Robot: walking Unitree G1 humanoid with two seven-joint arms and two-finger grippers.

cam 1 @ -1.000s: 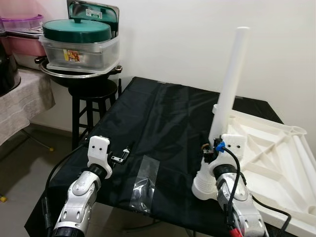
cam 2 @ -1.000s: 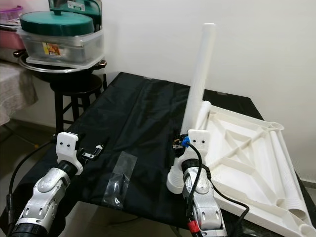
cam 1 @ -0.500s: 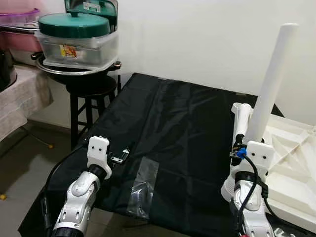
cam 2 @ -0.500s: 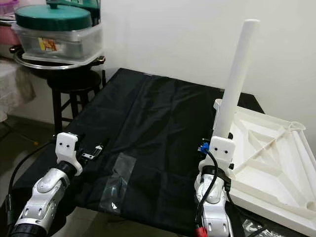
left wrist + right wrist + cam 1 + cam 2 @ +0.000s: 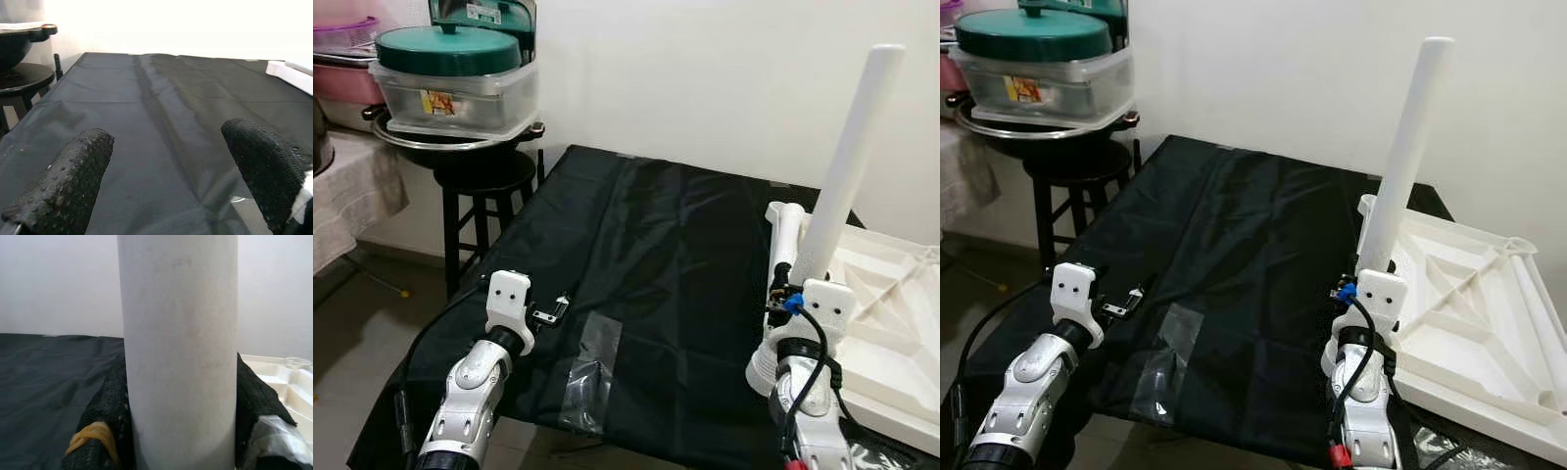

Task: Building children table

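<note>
My right gripper (image 5: 793,286) is shut on a long white table leg (image 5: 847,166) and holds it nearly upright, leaning a little to the right. The leg's lower end (image 5: 761,369) is below the grip, at the near left corner of the upturned tabletop. In the right wrist view the black fingers (image 5: 108,401) press on both sides of the leg (image 5: 178,347). The white tabletop (image 5: 1474,313) lies upside down at the right, close beside that gripper. My left gripper (image 5: 554,309) is open above the cloth's front left, holding nothing (image 5: 166,166).
A black stool (image 5: 484,186) at the back left carries a metal basin and a clear box with a green lid (image 5: 455,73). A patch of clear tape (image 5: 592,357) lies on the cloth near the front edge. A white tube-shaped part (image 5: 783,235) stands at the tabletop's left corner.
The camera has shifted slightly. My right gripper has carried the leg to the right, closer to the upturned tabletop, and the leg leans more to the right. The left arm has stayed put.
</note>
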